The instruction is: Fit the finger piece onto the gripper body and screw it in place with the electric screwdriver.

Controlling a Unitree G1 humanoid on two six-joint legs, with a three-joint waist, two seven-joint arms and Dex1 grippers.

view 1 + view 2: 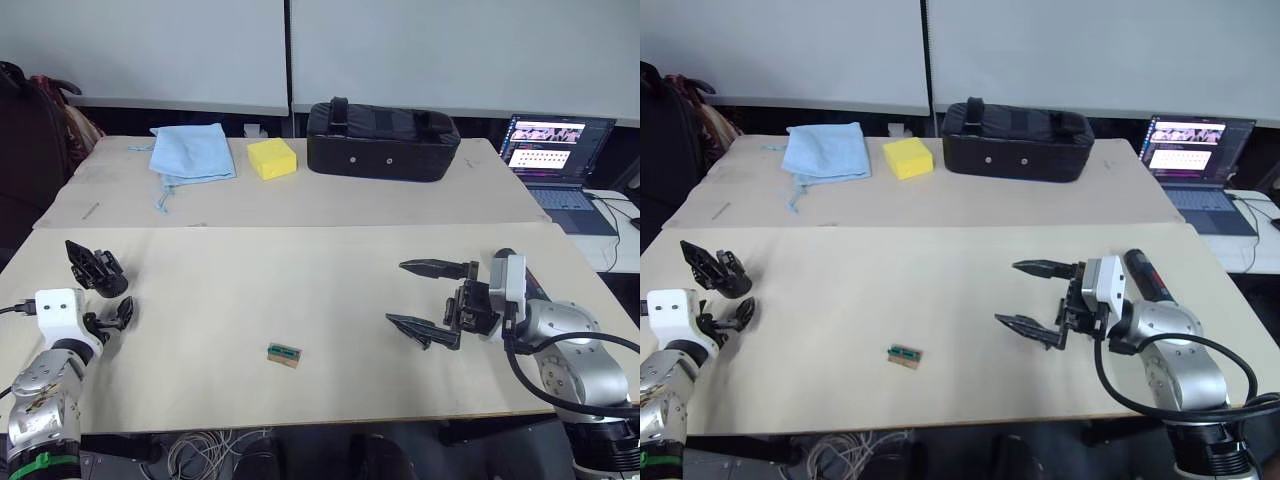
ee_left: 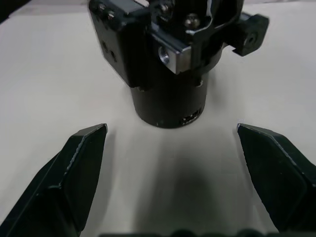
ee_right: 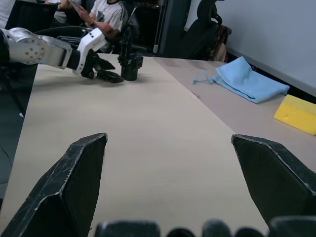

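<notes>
Gripper body (image 1: 96, 268) stands at table's far-left edge, just ahead of L gripper (image 1: 112, 318), fingers spread, empty. R gripper (image 1: 432, 300) also wide, empty. Approach square, close on the base.

On the far worktop (image 1: 400, 200) you have a large black zipped case (image 1: 382, 140), with a yellow block (image 1: 272, 158) just beside it and a light blue cloth (image 1: 192, 153) beyond that, toward the left. An open laptop (image 1: 558, 160) sits off to the right on a separate surface. On the near worktop, you'll find a small green-and-tan block (image 1: 284, 353) lying alone near the front edge. People are seated in the background of your right wrist view.
</notes>
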